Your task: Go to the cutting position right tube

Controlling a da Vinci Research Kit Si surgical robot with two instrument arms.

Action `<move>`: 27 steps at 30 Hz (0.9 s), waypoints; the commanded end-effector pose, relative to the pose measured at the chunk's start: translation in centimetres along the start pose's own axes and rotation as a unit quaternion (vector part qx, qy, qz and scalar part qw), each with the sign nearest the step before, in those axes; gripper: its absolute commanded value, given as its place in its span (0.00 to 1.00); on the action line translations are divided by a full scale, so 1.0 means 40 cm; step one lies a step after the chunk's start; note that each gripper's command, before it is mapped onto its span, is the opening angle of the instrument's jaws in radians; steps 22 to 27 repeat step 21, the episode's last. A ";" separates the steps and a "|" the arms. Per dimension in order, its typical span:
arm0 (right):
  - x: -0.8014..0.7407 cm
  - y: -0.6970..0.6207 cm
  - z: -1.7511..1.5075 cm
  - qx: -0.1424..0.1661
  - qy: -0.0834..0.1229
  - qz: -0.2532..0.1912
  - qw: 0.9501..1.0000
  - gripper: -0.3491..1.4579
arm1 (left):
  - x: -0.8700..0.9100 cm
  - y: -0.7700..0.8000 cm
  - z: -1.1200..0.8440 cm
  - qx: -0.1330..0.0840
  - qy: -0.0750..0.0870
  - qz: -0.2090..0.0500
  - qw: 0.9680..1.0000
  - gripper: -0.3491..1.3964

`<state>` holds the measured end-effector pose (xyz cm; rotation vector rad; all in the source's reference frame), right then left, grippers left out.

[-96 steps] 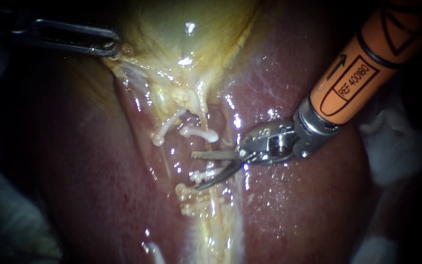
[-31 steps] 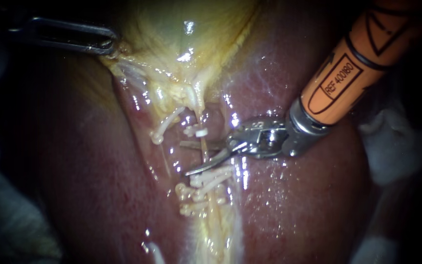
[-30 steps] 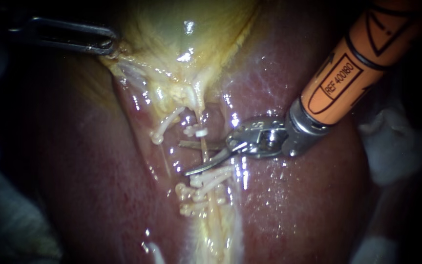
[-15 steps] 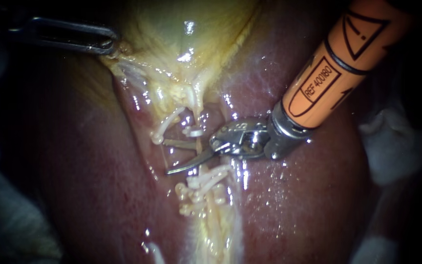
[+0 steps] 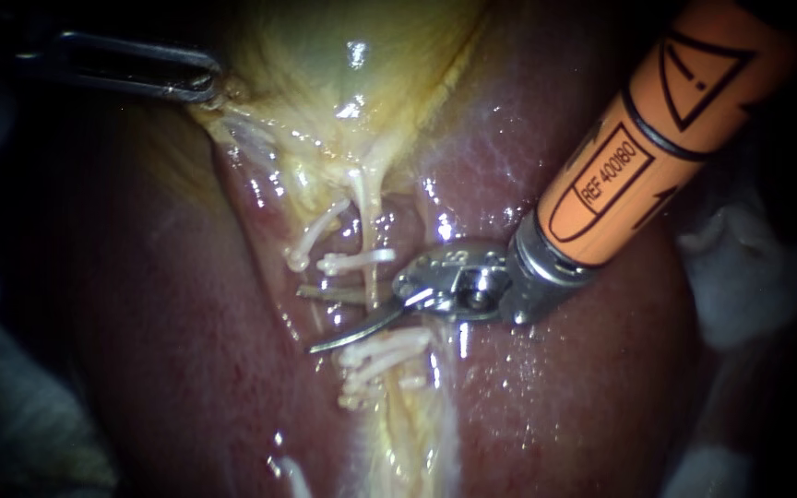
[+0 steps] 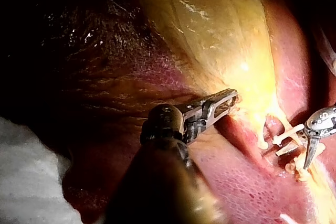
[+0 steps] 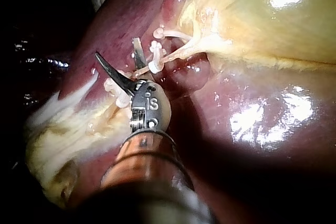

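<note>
**Two blades spread around the right tube**

Two instruments are working over the liver (image 5: 565, 397). The right instrument (image 5: 306, 320) is reaching in from the upper right on its orange shaft. Its jaws, a pair of thin curved blades, are standing wide open and gripping nothing. The right tube (image 5: 368, 231), a thin pale strand, is running down from the gallbladder (image 5: 352, 101). It is passing between those blades close to their hinge, with one blade on each side of it. I cannot tell whether either blade is touching it. The upper clip (image 5: 357, 261) is sitting across the tube just above the blades, and the lower clips (image 5: 380, 355) are bunching just below them. The slanting clip (image 5: 314, 238) is lying a little to the left. The left instrument (image 5: 212, 88) is holding the gallbladder's yellow edge at the upper left. Its jaws are closing on that tissue from both sides, and the tissue is stretching toward them in a taut fold.
</note>
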<state>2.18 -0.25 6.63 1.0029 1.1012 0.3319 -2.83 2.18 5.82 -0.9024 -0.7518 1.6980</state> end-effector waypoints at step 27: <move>0.0042 -0.0026 -0.0006 0.011 0.008 0.001 1.000 0.93 | 0.0001 0.0000 -0.0001 0.000 0.000 0.000 1.000 0.00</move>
